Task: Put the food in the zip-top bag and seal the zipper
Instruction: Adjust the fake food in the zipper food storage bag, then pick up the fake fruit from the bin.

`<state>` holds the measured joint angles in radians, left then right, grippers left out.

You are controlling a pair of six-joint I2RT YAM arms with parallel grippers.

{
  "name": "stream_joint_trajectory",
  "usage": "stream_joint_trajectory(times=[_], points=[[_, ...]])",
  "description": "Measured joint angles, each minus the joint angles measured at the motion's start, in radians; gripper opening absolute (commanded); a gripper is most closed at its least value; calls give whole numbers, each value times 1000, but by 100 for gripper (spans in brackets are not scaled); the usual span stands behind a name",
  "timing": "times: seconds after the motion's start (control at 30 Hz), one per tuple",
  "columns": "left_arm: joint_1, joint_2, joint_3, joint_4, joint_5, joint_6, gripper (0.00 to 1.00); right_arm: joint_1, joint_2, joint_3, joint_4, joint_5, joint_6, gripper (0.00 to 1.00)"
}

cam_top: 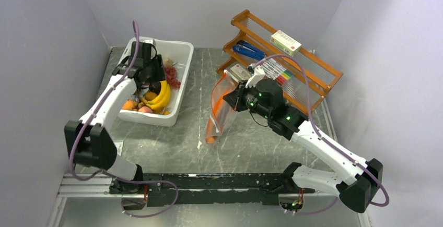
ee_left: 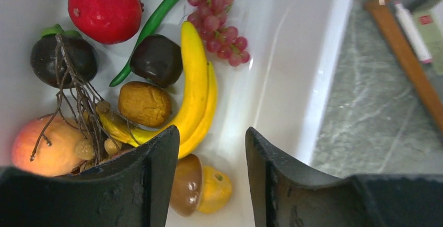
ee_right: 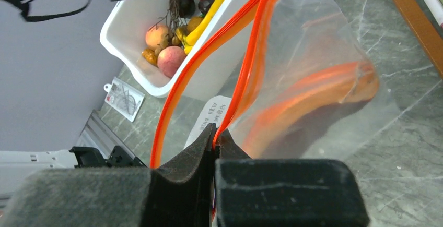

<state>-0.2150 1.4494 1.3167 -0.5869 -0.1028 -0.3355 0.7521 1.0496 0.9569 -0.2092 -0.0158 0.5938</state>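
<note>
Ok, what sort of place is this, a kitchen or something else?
Probably a robot test booth, not a kitchen: plain grey walls box in a grey marbled tabletop, with toy fruit in a white plastic tub and an orange wooden rack.

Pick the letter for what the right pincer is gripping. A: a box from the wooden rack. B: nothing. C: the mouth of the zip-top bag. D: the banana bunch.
C: the right pincer is shut on the orange-red zipper at the mouth of the zip-top bag.
</note>
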Motion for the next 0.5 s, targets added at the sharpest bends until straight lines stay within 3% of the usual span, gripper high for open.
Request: stream_joint_trajectory(times=[0.5], points=[[101, 340, 97, 11, 160, 50, 37, 0, -2, -18, 6, 4, 2, 0]])
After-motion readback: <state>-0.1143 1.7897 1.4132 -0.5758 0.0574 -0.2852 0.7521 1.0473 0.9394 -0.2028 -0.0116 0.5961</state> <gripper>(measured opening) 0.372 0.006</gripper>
